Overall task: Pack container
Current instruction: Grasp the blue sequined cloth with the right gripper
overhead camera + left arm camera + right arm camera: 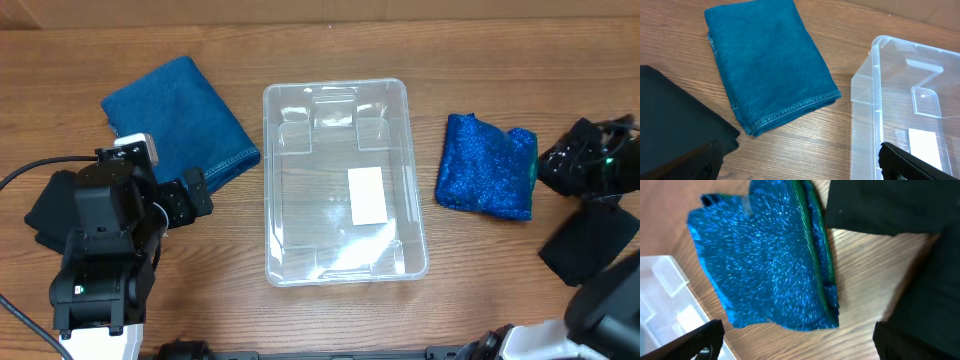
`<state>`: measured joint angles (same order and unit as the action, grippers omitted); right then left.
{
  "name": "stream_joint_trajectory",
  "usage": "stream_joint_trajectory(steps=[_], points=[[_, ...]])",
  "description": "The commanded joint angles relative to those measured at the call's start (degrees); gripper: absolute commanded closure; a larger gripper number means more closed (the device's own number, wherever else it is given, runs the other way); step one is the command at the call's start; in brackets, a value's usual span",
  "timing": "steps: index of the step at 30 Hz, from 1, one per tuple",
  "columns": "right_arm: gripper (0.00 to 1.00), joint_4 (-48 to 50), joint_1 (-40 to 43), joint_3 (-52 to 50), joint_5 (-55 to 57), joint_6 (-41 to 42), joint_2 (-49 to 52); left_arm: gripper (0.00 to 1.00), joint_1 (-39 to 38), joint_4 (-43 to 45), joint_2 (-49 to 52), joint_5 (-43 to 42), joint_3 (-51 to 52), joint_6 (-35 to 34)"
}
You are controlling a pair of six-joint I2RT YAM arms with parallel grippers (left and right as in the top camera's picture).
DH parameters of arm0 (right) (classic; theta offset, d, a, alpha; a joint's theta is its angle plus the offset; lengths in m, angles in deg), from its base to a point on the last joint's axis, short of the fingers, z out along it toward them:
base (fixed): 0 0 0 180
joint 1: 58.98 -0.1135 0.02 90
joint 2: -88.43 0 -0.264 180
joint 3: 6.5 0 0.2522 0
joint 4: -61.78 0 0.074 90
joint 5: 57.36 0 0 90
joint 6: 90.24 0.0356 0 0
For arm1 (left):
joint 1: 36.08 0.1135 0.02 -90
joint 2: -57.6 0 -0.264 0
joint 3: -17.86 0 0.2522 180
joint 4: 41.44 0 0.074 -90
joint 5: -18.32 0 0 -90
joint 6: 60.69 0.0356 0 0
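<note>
While the container (300, 200) is lying bare, my left gripper (197, 195) and right gripper (548, 165) are flanking it, gaping empty.

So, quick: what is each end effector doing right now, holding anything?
Left end effector: open, holding nothing.
Right end effector: open, holding nothing.

— What is borne by the wooden table (500, 290)?
— A clear container (268, 180) is set mid-table, flanked by a folded blue garment (185, 115) and a sparkly blue cloth (488, 165).
</note>
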<state>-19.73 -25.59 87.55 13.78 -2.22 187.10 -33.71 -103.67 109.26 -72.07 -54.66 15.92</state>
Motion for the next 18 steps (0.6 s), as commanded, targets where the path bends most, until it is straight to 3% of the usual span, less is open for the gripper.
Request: stream_joint_trajectory(steps=[1,4,14,18], points=[[0.0,1.7,0.2,0.8,-1.5,-1.7,6.3,0.0,0.2,0.0,-0.4,-0.1,-1.6,0.7],[0.0,5.4,0.2,-0.5,-7.6,-5.6,9.6,0.0,0.2,0.0,-0.4,-0.1,-1.6,0.7],[0.0,24.5,-0.4,-16.0,-7.8,-3.5,9.9,0.0,0.2,-0.6,-0.3,-0.1,-1.6,0.7],[0.0,28.6,-4.8,-19.1,-10.0,-2.5,9.9,0.0,0.2,-0.6,-0.3,-0.1,-1.6,0.7]])
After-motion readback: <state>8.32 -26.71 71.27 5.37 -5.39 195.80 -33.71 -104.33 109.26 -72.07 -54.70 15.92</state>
